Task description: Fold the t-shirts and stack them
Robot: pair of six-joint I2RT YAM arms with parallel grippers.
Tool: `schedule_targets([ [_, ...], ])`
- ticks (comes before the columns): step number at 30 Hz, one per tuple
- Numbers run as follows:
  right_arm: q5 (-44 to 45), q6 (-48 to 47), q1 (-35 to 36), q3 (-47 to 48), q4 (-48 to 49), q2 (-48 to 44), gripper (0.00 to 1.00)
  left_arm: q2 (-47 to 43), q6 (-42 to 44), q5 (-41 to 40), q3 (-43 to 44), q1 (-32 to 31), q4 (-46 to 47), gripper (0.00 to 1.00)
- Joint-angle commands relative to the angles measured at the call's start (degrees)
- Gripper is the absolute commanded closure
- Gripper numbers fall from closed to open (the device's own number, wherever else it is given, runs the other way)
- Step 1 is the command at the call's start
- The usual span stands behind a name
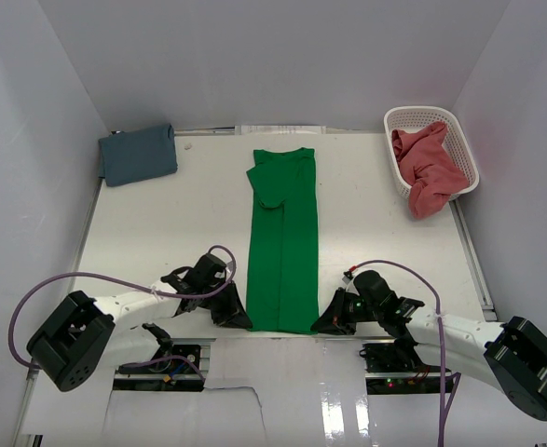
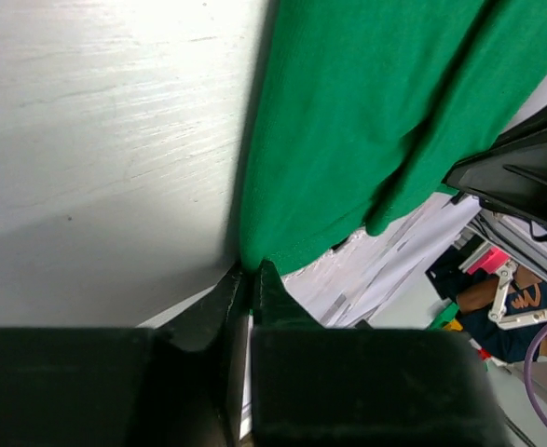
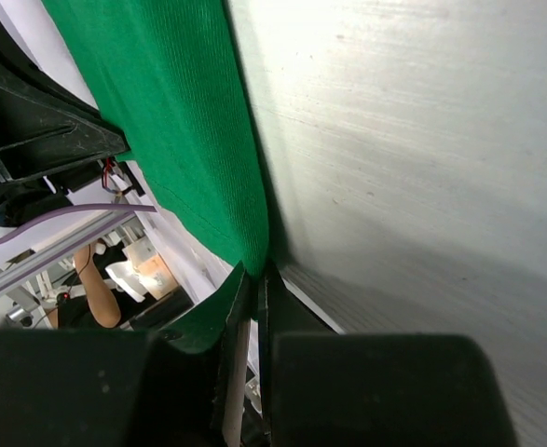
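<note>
Pinching near corners of bright green cloth t-shirt with left gripper and right gripper; risking slippage from shallow bites, skewing the fold.

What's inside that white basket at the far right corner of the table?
A crumpled pinkish-red t-shirt fills the white basket, with part of it draping over the near rim. The basket's floor, and anything that might lie beneath the cloth, is covered and cannot be seen.

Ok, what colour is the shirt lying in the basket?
Pinkish red; the t-shirt shows best in the top view, draped over the white basket rim.
</note>
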Motion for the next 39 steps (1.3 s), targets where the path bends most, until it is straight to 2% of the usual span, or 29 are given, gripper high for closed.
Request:
schedule_targets([
  [1, 0.3, -1.0, 0.2, 0.9, -0.9, 0.5, 0.92, 1.9, 2.0, -4.0, -2.1, -0.3, -2.6, 0.87],
  [2, 0.3, -1.0, 0.2, 0.9, -1.0, 0.6, 0.92, 2.0, 2.0, -4.0, -2.1, -0.3, -2.5, 0.95],
  [4, 0.2, -1.6, 0.2, 1.6, -1.8, 0.8, 0.92, 2.6, 1.9, -3.5, -1.8, -0.3, -2.3, 1.00],
  [13, -1.0, -3.1, 0.3, 4.3, -4.8, 1.5, 0.92, 2.7, 2.0, -2.6, 0.3, -0.4, -3.2, 1.00],
  [19, -1.0, -5.1, 0.3, 9.2, -11.4, 0.7, 0.92, 0.4, 1.4, -2.5, 4.1, -0.4, -8.2, 1.00],
  [25, -0.8, -5.8, 0.3, 11.9, -12.9, -0.3, 0.92, -2.2, 0.4, -2.0, 6.7, -0.1, -11.0, 1.00],
  [34, -1.9, -7.8, -1.8, 15.5, -13.3, -0.2, 0.92, -2.7, 1.2, -1.1, 12.2, 3.4, -13.3, 1.00],
  [39, -2.5, -12.6, -5.3, 20.5, -16.5, 2.5, 0.92, -2.7, 3.9, -1.1, 15.9, 8.9, -14.9, 1.00],
])
